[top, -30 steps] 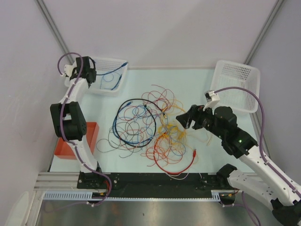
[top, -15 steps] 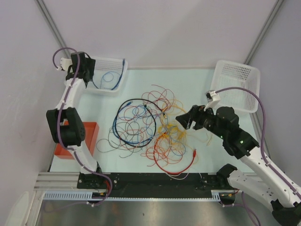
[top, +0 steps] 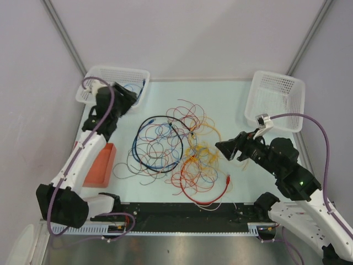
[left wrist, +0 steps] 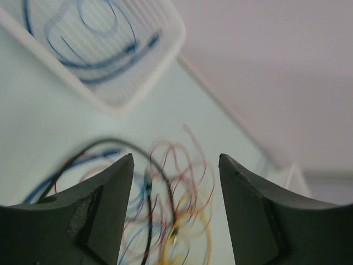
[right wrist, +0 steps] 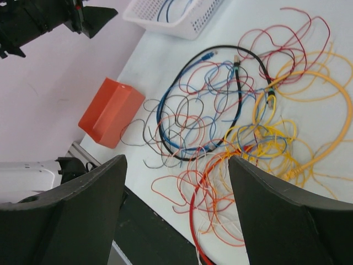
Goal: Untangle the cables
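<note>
Many cables (top: 176, 152) lie knotted in one heap; some blue cables sit apart in the basket (top: 118, 69) left of it. The left gripper (top: 126, 100), near the basket, and the right gripper (top: 225, 147), just right of the heap, hang released and empty. Pinch one outer loose end and draw it out slowly.
</note>
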Tool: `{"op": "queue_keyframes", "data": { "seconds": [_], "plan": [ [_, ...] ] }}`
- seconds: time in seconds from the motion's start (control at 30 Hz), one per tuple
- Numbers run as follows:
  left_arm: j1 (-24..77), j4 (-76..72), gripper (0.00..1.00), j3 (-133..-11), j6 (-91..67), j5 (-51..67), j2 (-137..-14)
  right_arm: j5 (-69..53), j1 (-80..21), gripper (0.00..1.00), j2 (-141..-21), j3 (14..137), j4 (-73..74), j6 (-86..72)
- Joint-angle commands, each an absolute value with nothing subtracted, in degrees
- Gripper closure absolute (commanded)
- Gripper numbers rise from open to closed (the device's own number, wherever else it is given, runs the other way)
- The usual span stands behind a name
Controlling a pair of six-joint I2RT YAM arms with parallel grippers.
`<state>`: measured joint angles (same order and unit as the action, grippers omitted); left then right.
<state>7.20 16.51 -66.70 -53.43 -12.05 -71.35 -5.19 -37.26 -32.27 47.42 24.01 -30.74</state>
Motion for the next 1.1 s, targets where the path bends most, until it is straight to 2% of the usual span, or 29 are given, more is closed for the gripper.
{"op": "queue_keyframes", "data": {
  "seconds": [0.0,0.13,0.33,0.43,0.77,0.83,0.87,0.93,1.07],
  "plan": [
    [18.6,21.3,0.32,-59.7,-41.6,-12.4,-67.8,-2.6,-38.3,0.20,-31.5,49.1,27.9,-30.7],
    [27.6,25.2,0.33,-52.5,-40.9,-15.2,-67.8,-1.8,-39.2,0.20,-31.1,48.8,27.9,-30.6],
    [34.4,26.5,0.30,-44.6,-41.7,-20.1,-67.7,-0.7,-40.6,0.20,-31.5,48.1,27.8,-31.6],
    [35.2,27.4,0.26,-42.8,-42.5,-21.5,-68.2,0.0,-41.5,0.20,-31.6,47.3,27.6,-32.1],
    [38.0,24.7,0.23,-37.0,-46.7,-16.4,-71.5,3.3,-44.6,0.21,-33.4,46.1,26.0,-32.5],
    [40.8,24.5,0.17,-36.9,-46.5,-16.7,-72.2,3.5,-44.9,0.21,-33.7,46.1,26.0,-32.5],
    [42.2,24.3,0.01,-36.7,-46.3,-17.0,-72.2,3.8,-45.2,0.21,-33.7,45.9,26.1,-32.5],
    [46.7,22.1,0.01,-36.2,-45.4,-17.8,-71.8,4.3,-45.4,0.20,-33.8,45.5,25.9,-32.5],
    [49.4,18.6,0.00,-37.0,-44.2,-16.8,-71.7,4.4,-45.6,0.21,-34.3,45.3,25.1,-32.4]
  ]
}}
